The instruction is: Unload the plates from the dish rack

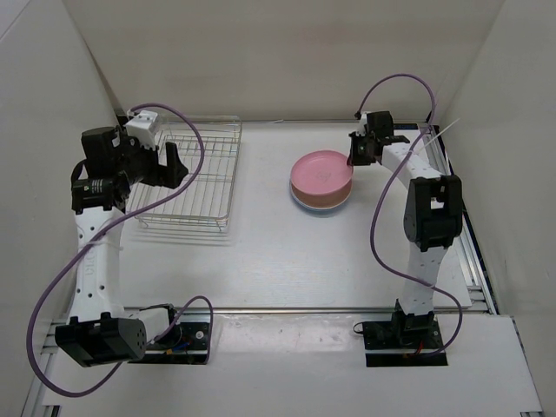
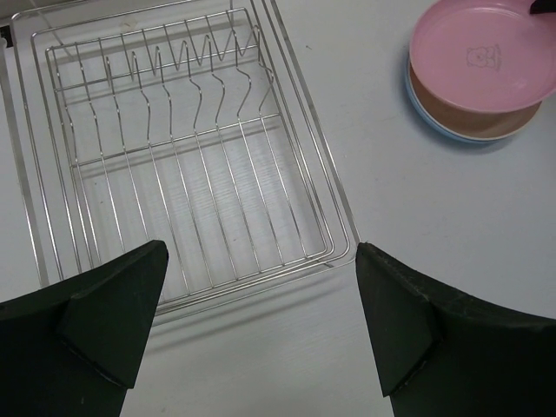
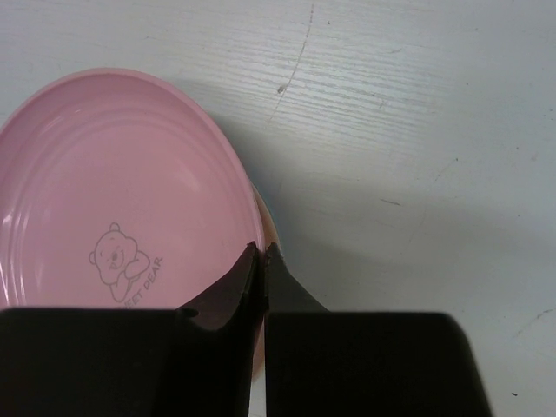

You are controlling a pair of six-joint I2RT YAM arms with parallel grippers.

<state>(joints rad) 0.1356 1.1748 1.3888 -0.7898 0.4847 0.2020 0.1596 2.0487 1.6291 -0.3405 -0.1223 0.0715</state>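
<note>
One rack, upper left. Three plates stacked right of centre: pink top, cream, blue. Right jaws clenched on pink rim; left jaws released.

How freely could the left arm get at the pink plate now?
Probably yes, at a stretch: the open left gripper is at the rack, and only bare table lies between it and the pink plate. The right gripper is clamped on that plate's rim, though.

Saw only thin crescents of cream plate and light blue plate beneath pink plate. Could not see pink plate's near rim behind right gripper in its wrist view; noted plate cropped at frame's left. Found dish rack near left corner masked by left gripper.
</note>
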